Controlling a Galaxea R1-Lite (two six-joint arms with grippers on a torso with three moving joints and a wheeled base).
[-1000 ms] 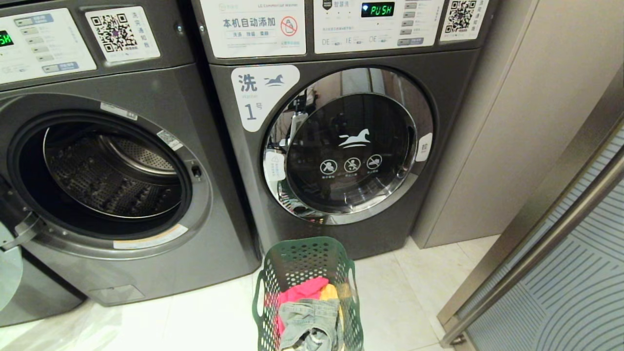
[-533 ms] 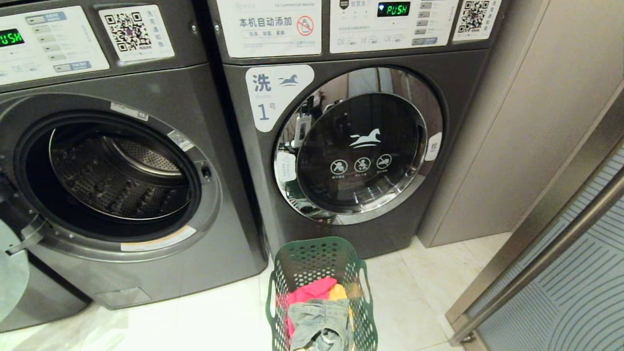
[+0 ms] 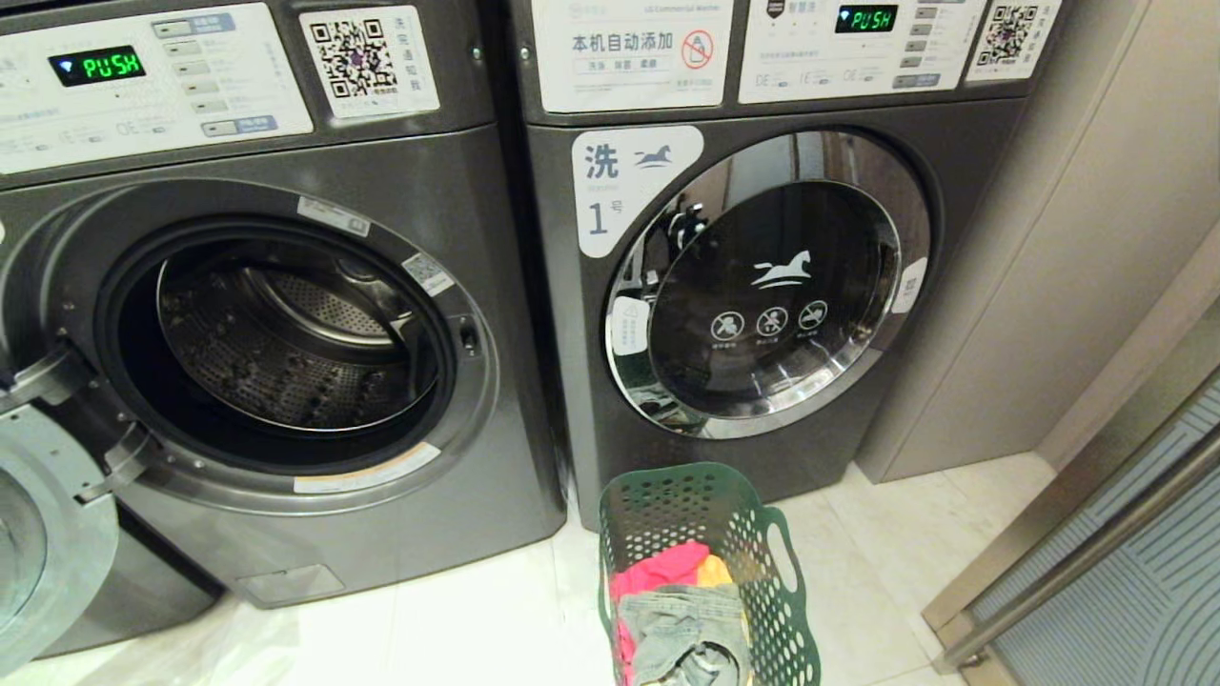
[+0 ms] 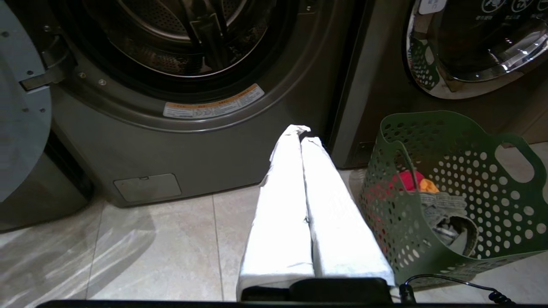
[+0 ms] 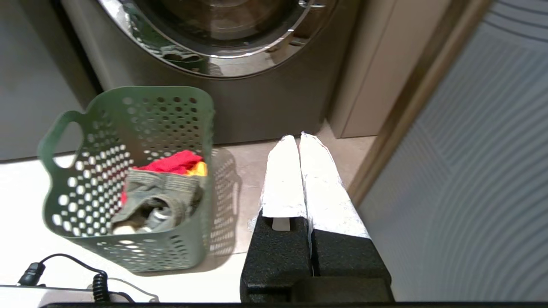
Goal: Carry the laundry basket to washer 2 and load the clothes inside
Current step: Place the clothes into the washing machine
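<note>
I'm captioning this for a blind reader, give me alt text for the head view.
A green laundry basket of clothes stands on the floor before the shut washer labelled 1. Left of it, another washer has its door open.

laundry basket (image 3: 710, 562) bottom cropped, open washer's number unseen

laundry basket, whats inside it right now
Inside the laundry basket lies a small heap of clothes: a red garment and an orange-yellow one at the back, faded denim on top in front. Whatever lies beneath the denim is covered.
</note>
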